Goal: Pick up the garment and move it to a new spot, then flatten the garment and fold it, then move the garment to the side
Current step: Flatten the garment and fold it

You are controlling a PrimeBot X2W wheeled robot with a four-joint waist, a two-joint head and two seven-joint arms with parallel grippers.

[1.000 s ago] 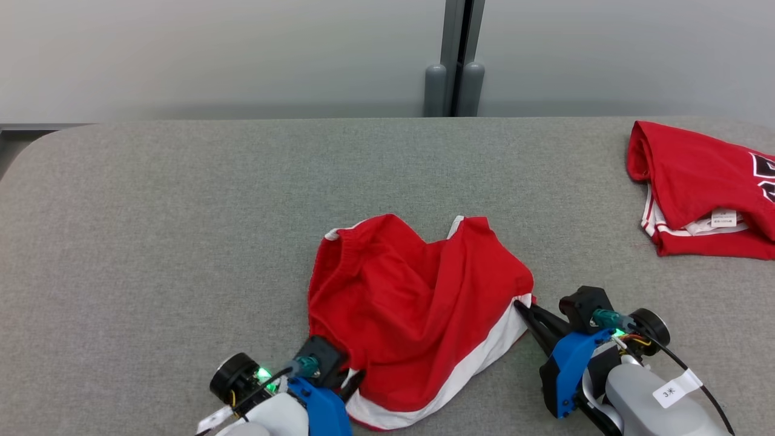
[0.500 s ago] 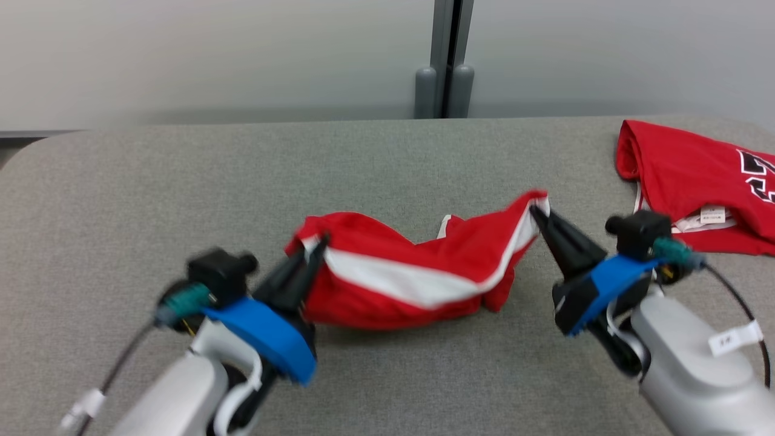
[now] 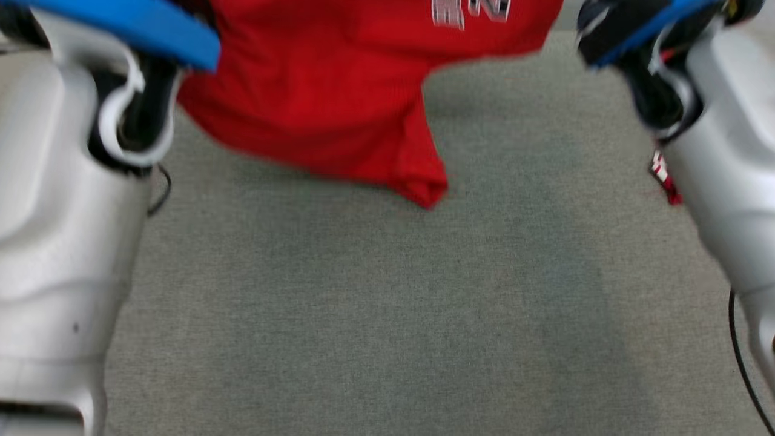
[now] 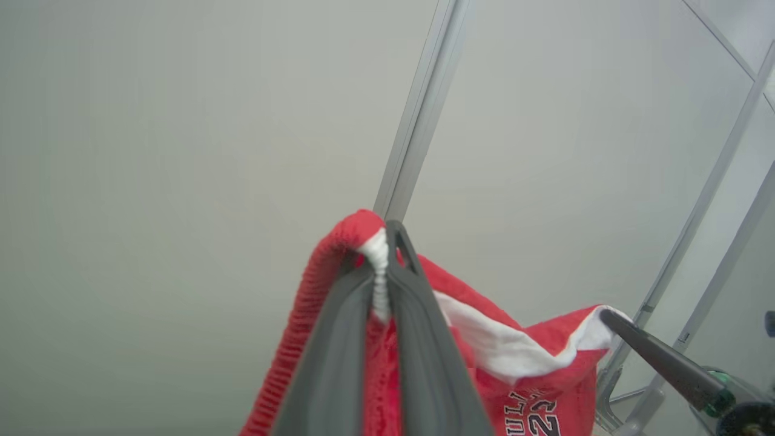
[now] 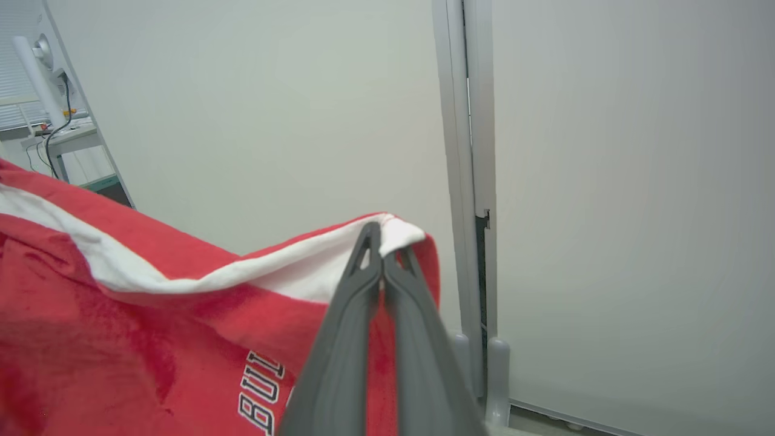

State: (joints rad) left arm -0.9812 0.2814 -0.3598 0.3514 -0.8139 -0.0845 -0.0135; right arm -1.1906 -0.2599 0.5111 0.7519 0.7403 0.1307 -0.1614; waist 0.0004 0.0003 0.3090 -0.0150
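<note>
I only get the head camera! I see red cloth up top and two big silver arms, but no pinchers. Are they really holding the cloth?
Observer: Yes for the left one. In the left wrist view the left gripper is shut on a bunched edge of the garment.
Operator: And the other pincher?
Observer: The right wrist view shows the right gripper shut on a white-tipped corner.
Operator: Is the cloth pulled tight between them?
Observer: No. The white band along the top edge sags between the two grippers.
</note>
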